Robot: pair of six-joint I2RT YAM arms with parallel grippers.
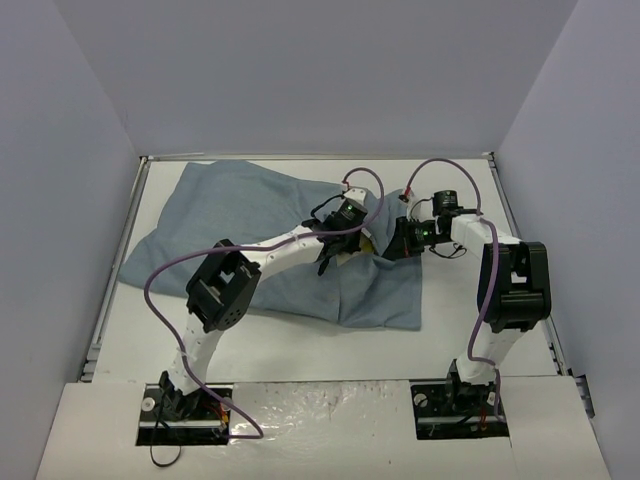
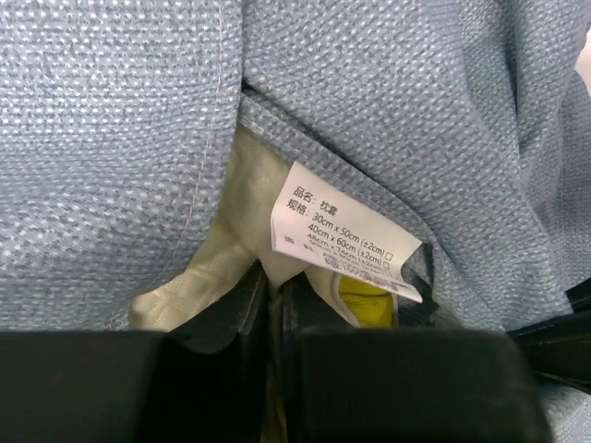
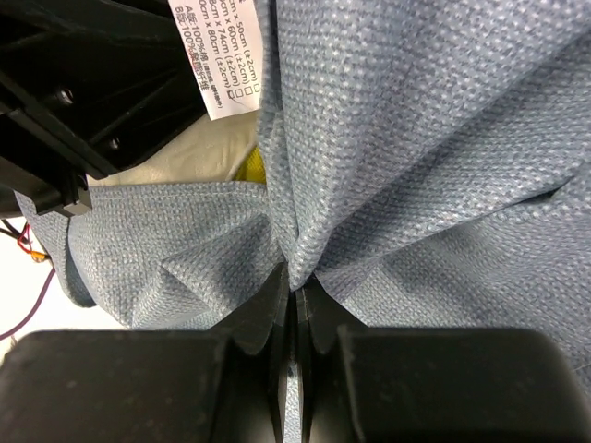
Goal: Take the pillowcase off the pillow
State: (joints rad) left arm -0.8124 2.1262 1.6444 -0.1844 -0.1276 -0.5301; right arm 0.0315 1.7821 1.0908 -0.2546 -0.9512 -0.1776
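Your left hand (image 2: 275, 309) sits at the bottom of the view with its two black fingers (image 2: 231, 309) drawn almost together. A fold of the cream pillow (image 2: 231, 240) runs down into the thin gap between them. The blue-grey pillowcase (image 2: 111, 138) fills nearly everything else, and its hemmed edge slants from the upper middle down to the right, lying over the pillow. A white label (image 2: 346, 235) with printed characters and size figures (only partly readable) hangs at that hem, tilted down to the right. Just under the label's lower end shows a bit of yellow band (image 2: 365, 295), right above the hand's black body. Deep folds crease the cloth on the right.
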